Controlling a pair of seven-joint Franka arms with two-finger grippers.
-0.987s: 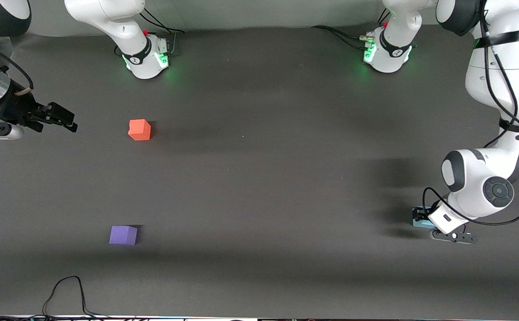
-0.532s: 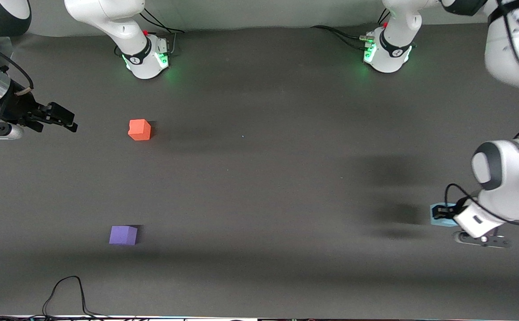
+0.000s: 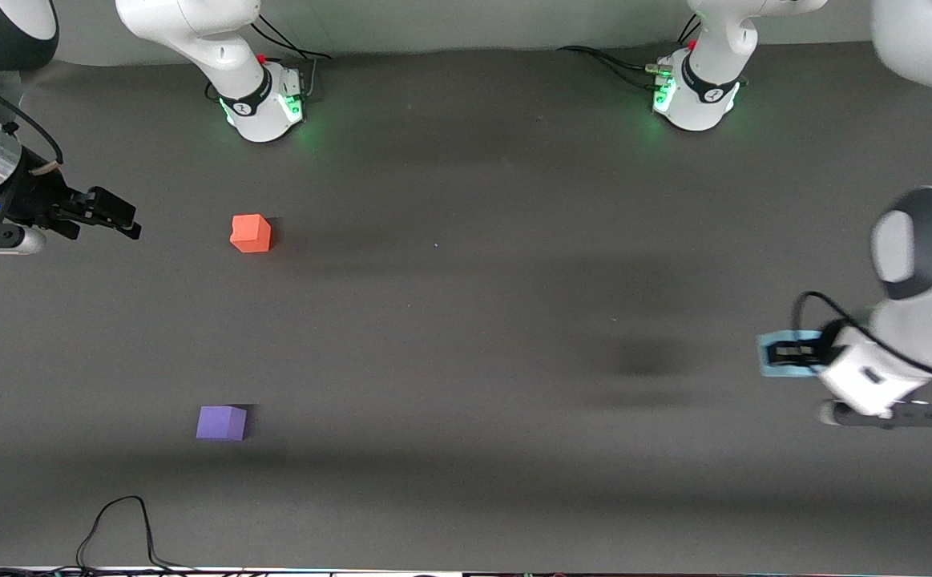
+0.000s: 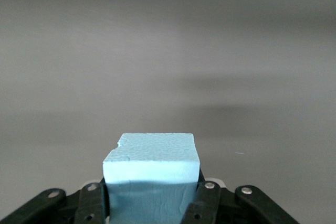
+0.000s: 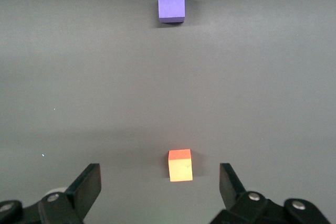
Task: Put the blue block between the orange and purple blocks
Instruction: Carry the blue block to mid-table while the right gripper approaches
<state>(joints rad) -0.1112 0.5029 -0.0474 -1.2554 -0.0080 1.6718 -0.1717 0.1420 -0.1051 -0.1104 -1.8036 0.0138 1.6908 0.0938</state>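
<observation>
A grainy, matt foam surface is shown on the blue block (image 4: 151, 170), clamped between black plastic jaws; the table (image 3: 466, 336) is covered in dull grey cloth.

High front camera, two wrist cameras

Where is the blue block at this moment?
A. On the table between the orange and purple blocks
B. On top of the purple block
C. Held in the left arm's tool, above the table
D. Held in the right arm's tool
C: the blue block sits clamped between the fingers of the left tool, lifted over the left arm's end of the table, while the orange block and purple block lie alone on the table.
</observation>
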